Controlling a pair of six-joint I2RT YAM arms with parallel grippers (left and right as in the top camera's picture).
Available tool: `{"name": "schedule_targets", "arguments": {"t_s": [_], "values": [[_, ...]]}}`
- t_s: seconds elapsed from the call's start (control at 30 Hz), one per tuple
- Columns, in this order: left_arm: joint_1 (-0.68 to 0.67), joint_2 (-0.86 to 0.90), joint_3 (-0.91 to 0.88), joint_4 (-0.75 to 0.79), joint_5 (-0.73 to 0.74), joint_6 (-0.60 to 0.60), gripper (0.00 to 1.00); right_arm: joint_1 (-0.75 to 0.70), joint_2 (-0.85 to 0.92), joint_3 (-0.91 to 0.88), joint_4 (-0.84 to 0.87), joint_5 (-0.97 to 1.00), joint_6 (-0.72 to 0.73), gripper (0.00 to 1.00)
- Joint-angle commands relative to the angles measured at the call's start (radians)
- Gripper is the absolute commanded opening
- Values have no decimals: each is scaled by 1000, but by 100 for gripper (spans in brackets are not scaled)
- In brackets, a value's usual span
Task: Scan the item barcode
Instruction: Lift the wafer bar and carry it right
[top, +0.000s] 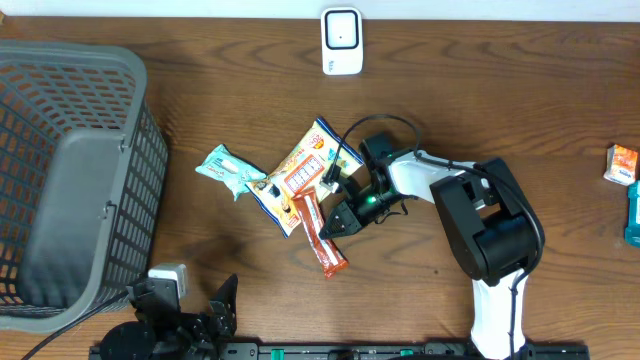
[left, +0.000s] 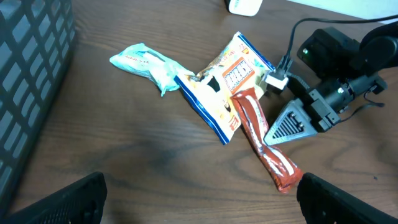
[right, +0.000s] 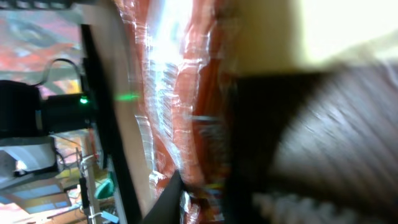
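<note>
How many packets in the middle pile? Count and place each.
3: pale green packet leftmost; yellow-blue packet central; orange bar rightmost, at the right hand. More may hide beneath.

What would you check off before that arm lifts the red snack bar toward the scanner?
1. Right claw shut on the red snack bar: ok.
2. Bar clear of the yellow-and-blue packet: not ok, its upper end lies against it.
3. Barcode side known: cannot tell, no barcode shows on the bar.
4. White scanner unobstructed at the table's far edge: ok.
5. Left claw open, parked well away: ok.
</note>
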Motion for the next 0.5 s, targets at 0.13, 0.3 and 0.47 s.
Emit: {"name": "schedule_targets", "arguments": {"t_s": [0.13,0.3,0.47], "values": [[4,0,5,1,5,2,98,-17,16,33,-32,104,-7,1],[4,0,5,1,5,2,98,-20,-41,125,-198,97,-107,1],[4,0,5,1,5,2,98,-19,-118,139,-207,35,-179,1]]}}
